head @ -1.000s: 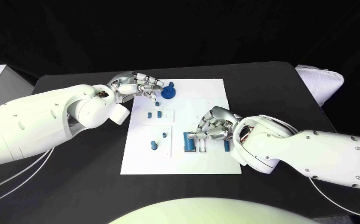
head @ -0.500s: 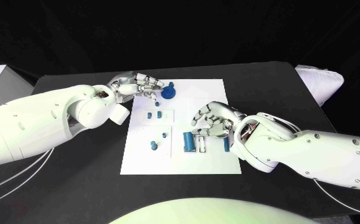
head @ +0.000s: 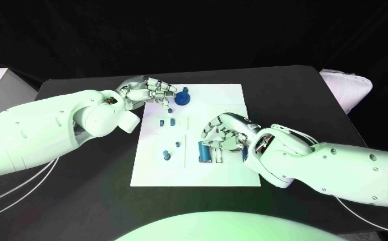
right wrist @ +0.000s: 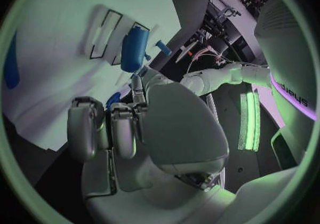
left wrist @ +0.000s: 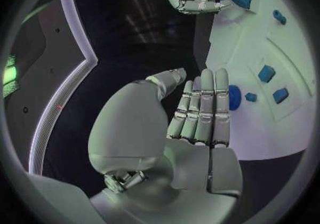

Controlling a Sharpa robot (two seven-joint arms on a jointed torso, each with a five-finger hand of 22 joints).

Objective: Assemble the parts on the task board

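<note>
The white task board (head: 218, 98) sits in the middle of the black table (head: 299, 89), and both hands are working over it.

The left hand (head: 149, 92) is at the far-left corner of the board. In the left wrist view its fingers (left wrist: 203, 109) lie straight and pressed side by side, nothing in them that I can see, with the fingertips just beside a round blue part (left wrist: 233, 97). In the head view that same round blue part (head: 183, 99) stands on the board's far edge, right next to the hand.

The right hand (head: 226, 134) hovers over the middle-right of the board with its fingers curled down toward a row of upright blue parts — a wider blue cylinder (head: 203, 151) and one slimmer piece further right, with an empty outlined slot between them. The right wrist view shows the fingers (right wrist: 100, 128) bent inward and the blue cylinder (right wrist: 133, 49) a bit beyond the fingertips, next to some outlined slots (right wrist: 106, 33) on the board. Honestly I can't tell whether the hand is pinching anything — the fingertips are hidden from the head camera.

Other bits on the board: two small blue parts (head: 166, 123) in an outlined box on the left side, and a small blue peg (head: 166, 154) nearer the robot, well apart from either hand.
</note>
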